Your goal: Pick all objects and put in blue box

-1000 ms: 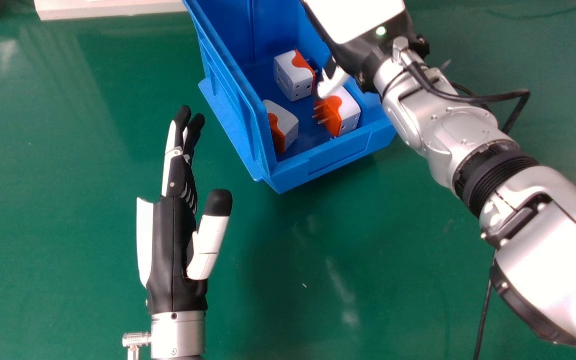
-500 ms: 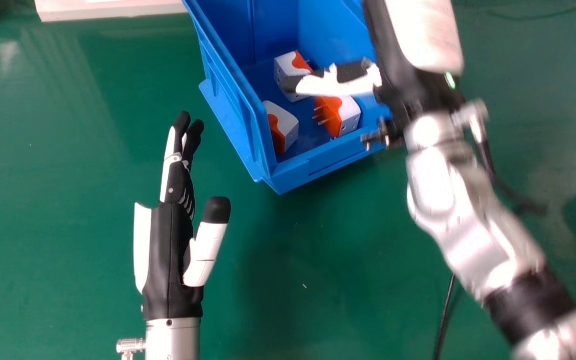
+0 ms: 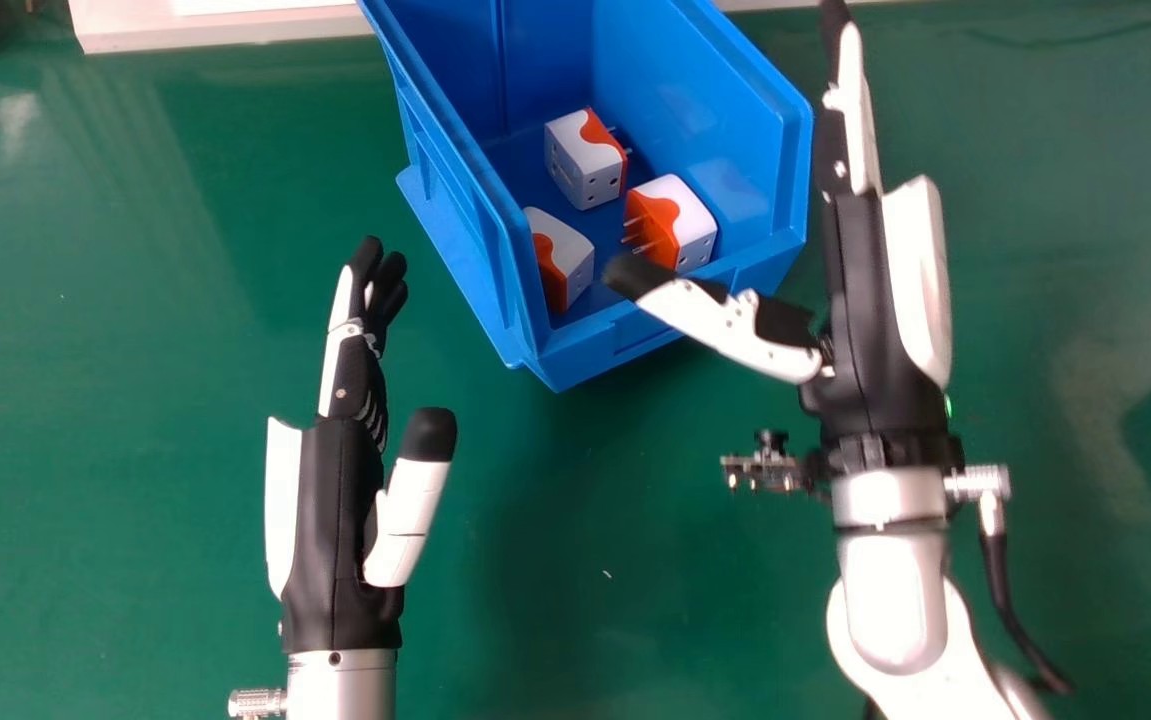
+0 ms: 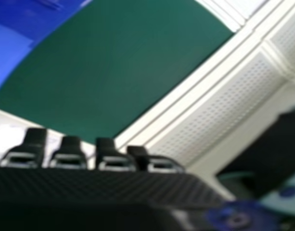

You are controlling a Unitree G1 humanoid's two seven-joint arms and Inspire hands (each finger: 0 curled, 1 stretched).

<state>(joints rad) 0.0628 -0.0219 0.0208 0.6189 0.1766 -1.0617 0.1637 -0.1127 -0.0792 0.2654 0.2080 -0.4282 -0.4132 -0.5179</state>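
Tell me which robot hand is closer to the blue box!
The right. The right hand is by the right side of the blue box, its thumb across the front rim in the head view. The left hand is left of it, with table between.

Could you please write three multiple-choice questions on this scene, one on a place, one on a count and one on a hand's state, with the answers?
1. Where are the white-and-orange plug adapters?
A) On the green table
B) Inside the blue box
C) In the left hand

2. How many plug adapters show in the blue box?
A) One
B) Two
C) Three

3. What is the state of the right hand?
A) Open and holding nothing
B) Curled round a plug adapter
C) Curled shut on nothing

Answers:
1. B: the head view shows them on the floor of the box, within its walls.
2. C: one lies farther back, one nearer the front at the left and one nearer the front at the right.
3. A: its fingers point straight ahead, its thumb stands out to the side, and no object is in its grasp.
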